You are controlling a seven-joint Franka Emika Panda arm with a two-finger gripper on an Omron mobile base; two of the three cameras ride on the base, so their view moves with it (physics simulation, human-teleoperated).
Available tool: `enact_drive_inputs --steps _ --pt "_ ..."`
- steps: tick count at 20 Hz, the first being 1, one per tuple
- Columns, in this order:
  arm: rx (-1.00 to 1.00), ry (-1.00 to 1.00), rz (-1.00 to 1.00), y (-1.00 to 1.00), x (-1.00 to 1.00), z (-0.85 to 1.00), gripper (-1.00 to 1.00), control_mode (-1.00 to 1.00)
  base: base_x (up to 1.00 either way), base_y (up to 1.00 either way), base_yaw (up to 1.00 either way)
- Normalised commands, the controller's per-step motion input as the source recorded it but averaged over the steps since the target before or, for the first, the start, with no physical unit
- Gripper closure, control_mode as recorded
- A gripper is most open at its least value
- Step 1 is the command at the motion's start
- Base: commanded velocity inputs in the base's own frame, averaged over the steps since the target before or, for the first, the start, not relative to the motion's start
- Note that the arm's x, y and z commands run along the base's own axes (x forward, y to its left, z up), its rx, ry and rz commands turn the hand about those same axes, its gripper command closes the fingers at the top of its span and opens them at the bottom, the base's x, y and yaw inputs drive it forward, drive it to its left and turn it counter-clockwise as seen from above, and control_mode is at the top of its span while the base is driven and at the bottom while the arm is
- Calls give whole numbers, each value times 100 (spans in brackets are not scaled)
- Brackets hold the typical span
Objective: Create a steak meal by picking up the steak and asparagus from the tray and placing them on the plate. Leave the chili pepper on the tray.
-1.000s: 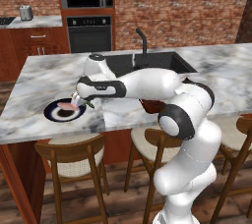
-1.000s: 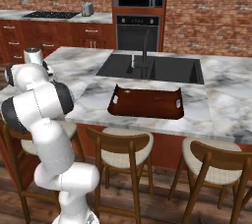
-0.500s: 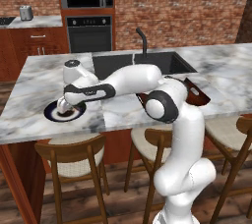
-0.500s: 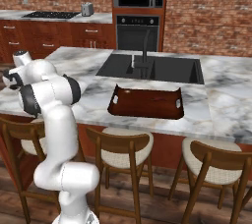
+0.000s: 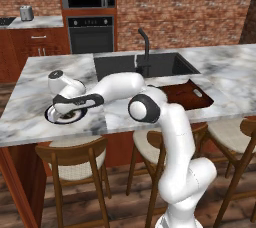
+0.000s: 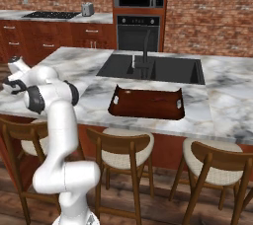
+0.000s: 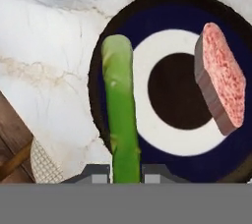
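Clamped between the two dark finger tips of the end effector, at the bottom centre of the hand view, is the thin green asparagus stalk, which runs up the frame from the tips and crosses the left rim of the round plate with navy rim, white inner ring and dark centre. On the right side of that plate sits the flat pink steak slab with its greyish edge, overlapping the white ring and the navy rim. Pale marble worktop lies under and to the left of the plate, and a woven stool seat shows at the lower left.

In the left base view the white arm reaches to the left of the frame, its hand low over the plate near the front edge of the worktop. The dark reddish-brown rectangular tray with low rim lies well apart, right of centre, in front of the black sink basin.

In the right base view the tray sits at the centre of the frame, and the arm's hand is at the far left edge.
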Motion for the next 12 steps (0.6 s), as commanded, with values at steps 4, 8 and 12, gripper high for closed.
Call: enact_drive_inputs --steps 4,8,12 --pt "-5 0 1 11 42 -28 100 -100 0 0 0" --pt "-2 0 0 0 39 -31 100 -100 0 0 0" --pt "0 0 1 0 42 -32 100 -100 0 0 0"
